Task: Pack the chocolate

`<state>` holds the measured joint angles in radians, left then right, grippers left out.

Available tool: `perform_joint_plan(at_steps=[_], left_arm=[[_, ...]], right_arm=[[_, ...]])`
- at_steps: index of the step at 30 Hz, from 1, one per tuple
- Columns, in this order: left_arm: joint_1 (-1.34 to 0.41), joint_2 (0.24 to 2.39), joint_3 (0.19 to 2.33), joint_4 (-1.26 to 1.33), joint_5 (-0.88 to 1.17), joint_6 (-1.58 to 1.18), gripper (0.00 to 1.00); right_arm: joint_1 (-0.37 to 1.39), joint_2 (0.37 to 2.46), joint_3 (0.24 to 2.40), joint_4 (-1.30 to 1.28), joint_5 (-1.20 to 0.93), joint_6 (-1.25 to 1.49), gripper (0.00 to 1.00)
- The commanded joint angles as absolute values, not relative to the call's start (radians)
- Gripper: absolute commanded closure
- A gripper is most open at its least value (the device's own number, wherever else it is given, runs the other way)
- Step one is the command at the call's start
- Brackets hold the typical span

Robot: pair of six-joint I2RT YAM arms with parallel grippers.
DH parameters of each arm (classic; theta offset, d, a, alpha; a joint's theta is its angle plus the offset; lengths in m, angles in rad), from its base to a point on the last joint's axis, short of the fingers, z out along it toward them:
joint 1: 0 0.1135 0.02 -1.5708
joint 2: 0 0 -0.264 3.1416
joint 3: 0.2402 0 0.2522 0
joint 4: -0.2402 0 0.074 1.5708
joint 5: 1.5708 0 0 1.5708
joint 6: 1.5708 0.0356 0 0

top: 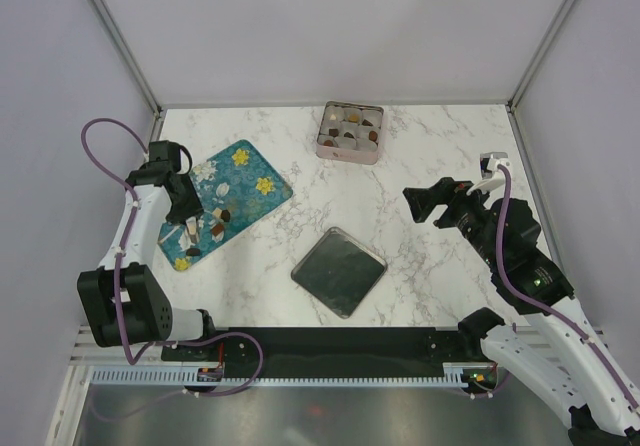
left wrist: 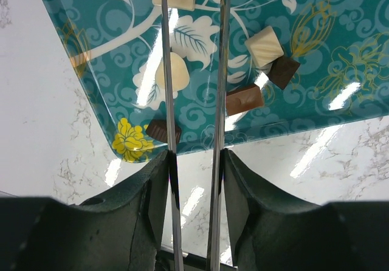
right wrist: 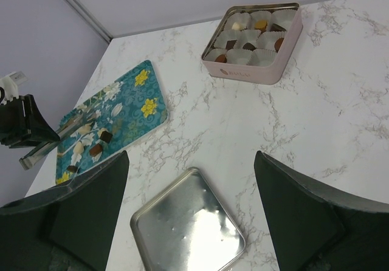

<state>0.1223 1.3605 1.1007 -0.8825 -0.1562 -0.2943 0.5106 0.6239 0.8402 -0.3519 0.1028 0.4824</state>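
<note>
The left gripper (left wrist: 193, 40) hangs open over the chocolate (left wrist: 245, 99) on the teal tray (left wrist: 316, 110), and the right gripper (right wrist: 191, 204) hovers open above the counter (right wrist: 340, 101).

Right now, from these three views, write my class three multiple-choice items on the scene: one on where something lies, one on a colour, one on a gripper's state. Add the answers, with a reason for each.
1. Where does the lid lie?
A) flat on the table, apart from the tin
B) closed on the tin
C) propped against a wall panel

2. What colour is the tin's outer wall?
A) green
B) pink
C) black

3. How is the right gripper?
A) shut on a chocolate
B) shut on the lid
C) open, holding nothing

Answers:
1 A: the top view shows the lid resting on the marble between the two arms, well clear of the tin.
2 B: the right wrist view shows the tin's side plainly pink.
3 C: its fingers stand wide apart with nothing between them.
</note>
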Motion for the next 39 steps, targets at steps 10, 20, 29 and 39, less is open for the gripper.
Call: perform_joint_plan(at_steps=[10,20,29,39], left_arm=[[0.126,1.362,1.112,-0.870,-0.110,-0.281,0.59],[0.127,1.361,1.118,-0.874,-0.080,-0.273,0.68],[0.126,1.367,1.226,-0.882,-0.011,-0.259,0.80],[-0.067,1.471,1.457,-0.828,0.172,-0.324,0.82]], right_arm=[[0.517,0.614,0.847,-0.321,0.094,0.479,0.07],[0.525,0.617,0.848,-0.324,0.112,0.465,0.07],[0.526,0.615,0.861,-0.331,0.132,0.453,0.07],[0.526,0.629,0.867,-0.334,0.137,0.459,0.07]])
